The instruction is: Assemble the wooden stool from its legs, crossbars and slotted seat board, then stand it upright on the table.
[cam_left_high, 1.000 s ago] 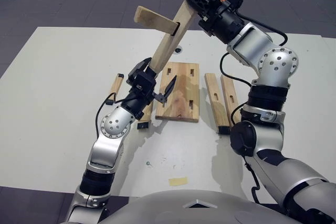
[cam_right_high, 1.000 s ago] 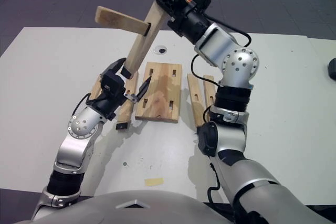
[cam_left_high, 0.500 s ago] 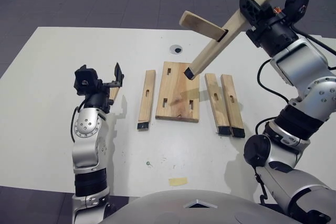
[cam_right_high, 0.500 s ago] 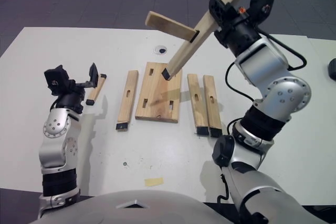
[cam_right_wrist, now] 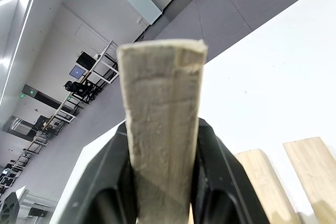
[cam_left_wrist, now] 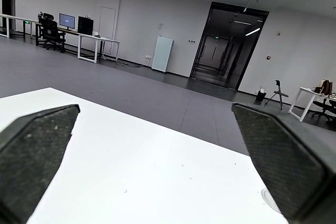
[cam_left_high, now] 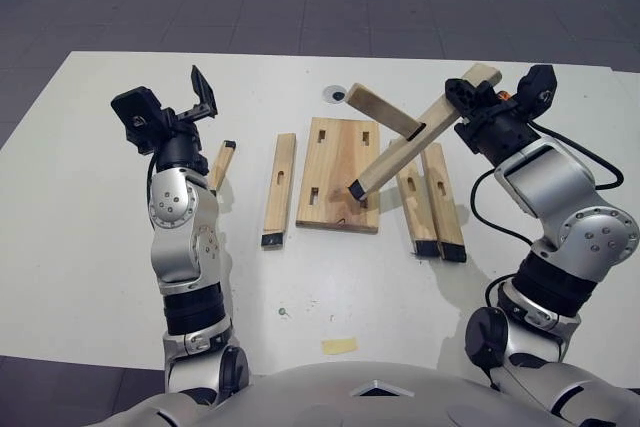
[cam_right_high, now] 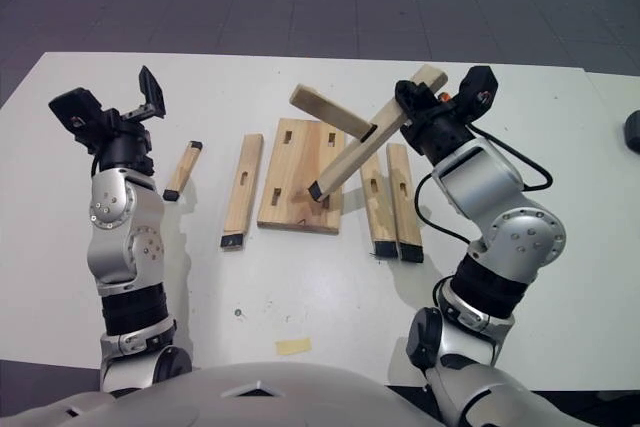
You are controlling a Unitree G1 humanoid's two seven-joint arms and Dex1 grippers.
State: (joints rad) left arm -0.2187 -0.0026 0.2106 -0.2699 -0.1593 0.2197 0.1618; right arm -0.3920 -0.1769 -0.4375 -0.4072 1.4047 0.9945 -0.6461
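My right gripper (cam_left_high: 466, 99) is shut on the upper end of a wooden leg (cam_left_high: 410, 142) with a crossbar (cam_left_high: 382, 112) plugged into its slot. The leg slants down to the left, its black-capped foot over the right side of the slotted seat board (cam_left_high: 330, 162). In the right wrist view the leg's end (cam_right_wrist: 163, 124) sits between the black fingers (cam_right_wrist: 107, 182). My left gripper (cam_left_high: 168, 105) is raised at the left, open and holding nothing; its pads (cam_left_wrist: 31, 156) stand wide apart. A loose leg (cam_left_high: 279, 187) and a short crossbar (cam_left_high: 221, 165) lie left of the board, two legs (cam_left_high: 428, 209) right of it.
The white table (cam_left_high: 90, 197) has a small round hole (cam_left_high: 333, 97) behind the board. A scrap of yellow tape (cam_left_high: 338, 345) lies near the front edge. Dark floor surrounds the table.
My right arm has swung the leg and crossbar to the right and lowered them onto the board's right side. My left gripper has left the leg's foot and risen at the left.
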